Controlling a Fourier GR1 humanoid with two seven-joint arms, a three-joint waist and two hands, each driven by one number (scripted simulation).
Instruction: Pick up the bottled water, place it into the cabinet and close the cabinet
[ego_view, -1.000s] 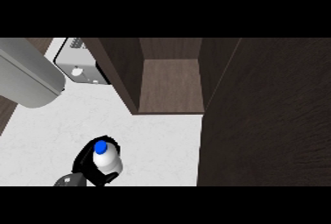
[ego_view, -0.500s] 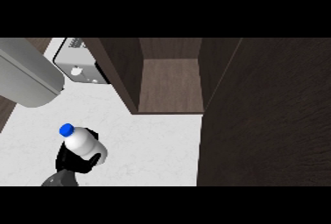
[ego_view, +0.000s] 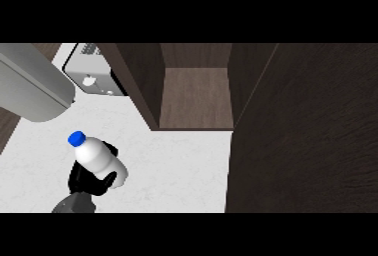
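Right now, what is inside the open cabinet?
Inside the cabinet only a bare brown floor and back wall show. The dark panel at the right covers anything beyond it.

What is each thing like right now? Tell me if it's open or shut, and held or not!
White plastic water bottle with a blue cap: cap on, tilted, held in the hand.
Black hand: curled round the bottle.
Dark wooden cabinet: open, bottle not yet inside.
Dark cabinet door: swung open.
White box-shaped appliance: partly hidden, cannot tell.
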